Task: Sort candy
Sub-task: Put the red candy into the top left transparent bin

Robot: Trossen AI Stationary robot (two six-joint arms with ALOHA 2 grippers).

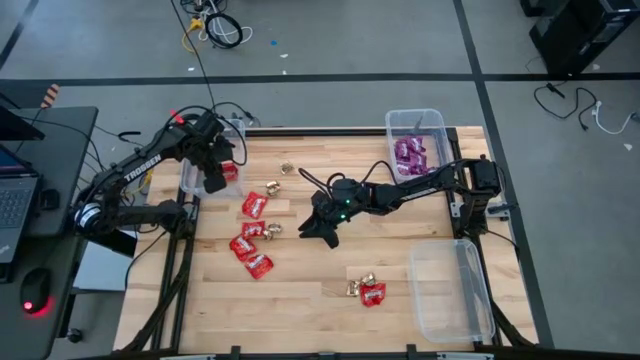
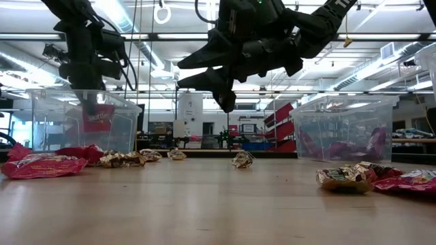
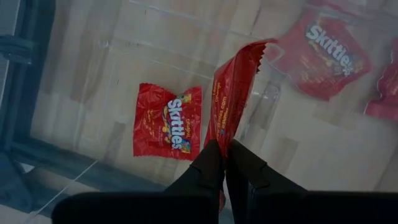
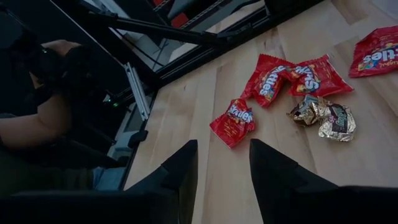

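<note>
My left gripper [image 3: 225, 148] hangs over the clear bin [image 1: 190, 180] at the table's left edge, shut on a red candy packet [image 3: 233, 93]. Other red packets [image 3: 168, 121] lie flat on that bin's floor. My right gripper [image 4: 224, 165] hovers open above the middle of the table [image 1: 322, 232], with nothing between its fingers. Loose on the wood lie red packets [image 1: 255, 205] and gold foil pieces [image 1: 272, 230], with more of both [image 1: 368, 290] toward the near side. Purple candy [image 1: 410, 155] fills the far right bin. My left gripper pinches one end of the red packet [image 3: 224, 130] between its two fingers, coming from above and pointing steeply down. The packet hangs below the fingers, edge-on to the wrist camera. Its crimped far end [image 3: 260, 51] is lowest, inside the bin [image 2: 99, 117].
An empty clear bin [image 1: 450, 290] stands at the near right corner. One gold piece [image 1: 287, 168] lies alone near the far edge. Bare wood stretches along the near left. Beyond the table's left edge are a desk and a laptop, and beyond the near edge a person's arm [image 4: 37, 118].
</note>
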